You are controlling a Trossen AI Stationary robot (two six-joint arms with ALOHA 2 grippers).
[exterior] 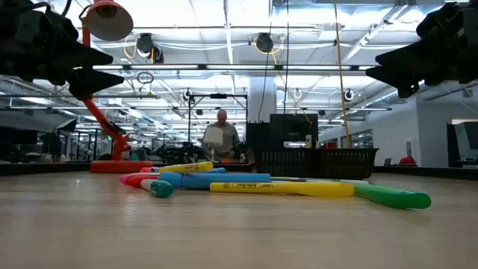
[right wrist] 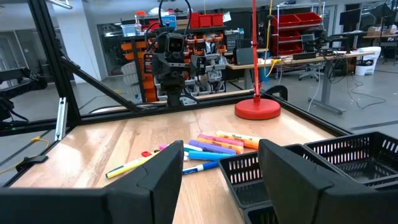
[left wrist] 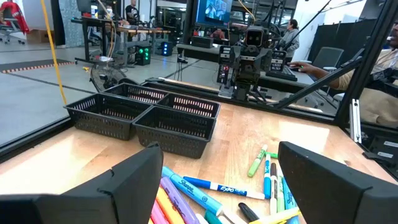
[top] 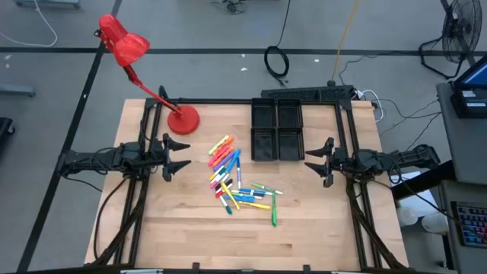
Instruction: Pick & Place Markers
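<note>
Several markers point(top: 236, 181) in mixed colours lie in a loose pile on the middle of the wooden table point(top: 183, 236); the pile also shows in the low view point(exterior: 246, 183), the left wrist view point(left wrist: 236, 193) and the right wrist view point(right wrist: 205, 148). My left gripper point(top: 181, 154) hovers open at the table's left side, pointing toward the pile. Opposite it, at the right side, my right gripper point(top: 316, 161) hovers open beside the black four-compartment tray point(top: 277, 131). Neither gripper has anything between its fingers.
A red desk lamp point(top: 141, 72) stands with its round base point(top: 183, 120) on the table's far left part. The black tray sits at the far middle, just beyond the pile. A black frame runs along the table's sides. Bare wood lies toward the near edge.
</note>
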